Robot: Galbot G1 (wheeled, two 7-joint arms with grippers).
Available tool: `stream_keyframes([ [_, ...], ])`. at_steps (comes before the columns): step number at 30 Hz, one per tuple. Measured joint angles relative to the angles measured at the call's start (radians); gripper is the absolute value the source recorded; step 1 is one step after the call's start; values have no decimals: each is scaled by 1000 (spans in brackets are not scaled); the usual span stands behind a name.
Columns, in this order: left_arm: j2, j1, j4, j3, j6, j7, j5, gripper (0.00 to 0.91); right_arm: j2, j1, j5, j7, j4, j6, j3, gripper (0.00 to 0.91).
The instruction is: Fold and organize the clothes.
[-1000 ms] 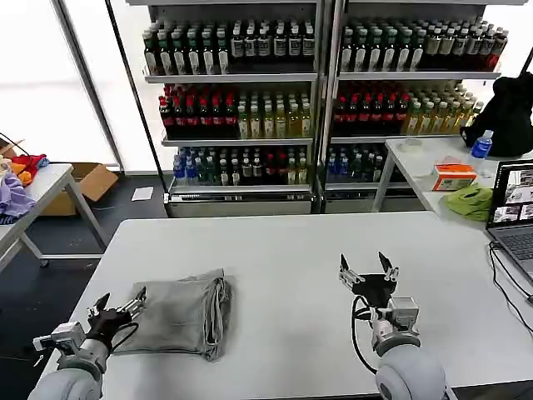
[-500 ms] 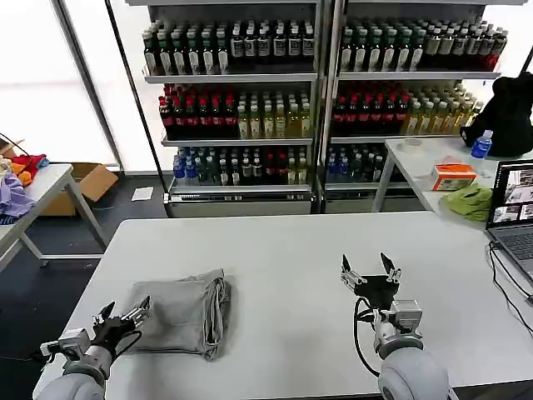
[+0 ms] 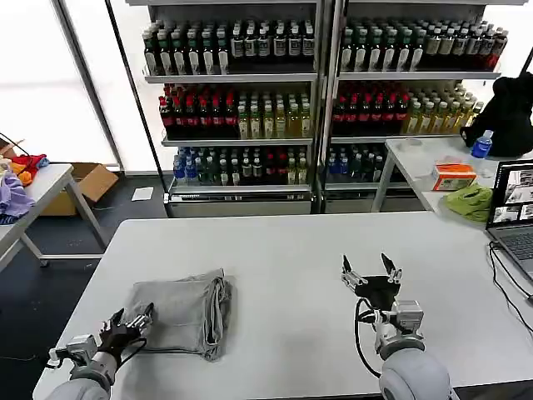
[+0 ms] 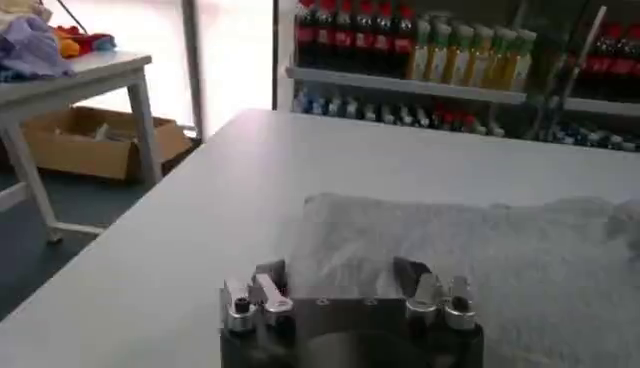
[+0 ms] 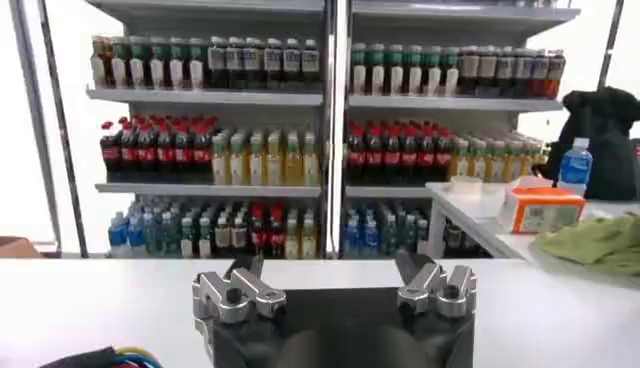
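A folded light grey shirt (image 3: 185, 312) lies on the white table (image 3: 283, 250) at its front left. In the left wrist view the same grey shirt (image 4: 480, 260) spreads just beyond my fingers. My left gripper (image 3: 131, 323) is open, low at the table's front left corner, just off the shirt's near left edge with nothing between its fingers. My left gripper (image 4: 340, 272) points at the cloth. My right gripper (image 3: 371, 272) stands open above the table's front right, holding nothing. Over bare table, my right gripper (image 5: 335, 268) faces the shelves.
Shelves of bottles (image 3: 316, 92) stand behind the table. A laptop (image 3: 515, 212) sits at the table's right edge with cables. A side table at right carries a lime-green bundle (image 3: 469, 201), an orange box (image 3: 455, 176) and a black bag (image 3: 508, 112). A purple cloth heap (image 3: 12, 196) lies far left.
My left gripper has come down to the table, beside the folded shirt's edge. The shirt lies still. The right arm has barely moved.
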Motion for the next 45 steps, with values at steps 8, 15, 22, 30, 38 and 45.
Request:
stream_keyframes([
  [8,-1,3,4,0,-1,10,-4,0,-8,-2,8,0,5,2,12,907],
  [15,-14,3,21,2,-12,19,-9,0,-3,-8,10,-1,-1,2,6,907],
  [22,-30,-3,18,-7,-16,17,-9,0,3,8,5,2,-10,-4,-9,907],
  [30,-8,3,-16,-38,-2,22,-3,0,17,25,2,-1,-32,2,-29,907],
  [38,48,-7,-40,-90,2,30,8,0,26,53,1,3,-43,-9,-46,907],
  [45,148,-14,-12,-188,-4,42,9,0,24,50,2,2,-46,-6,-42,907],
])
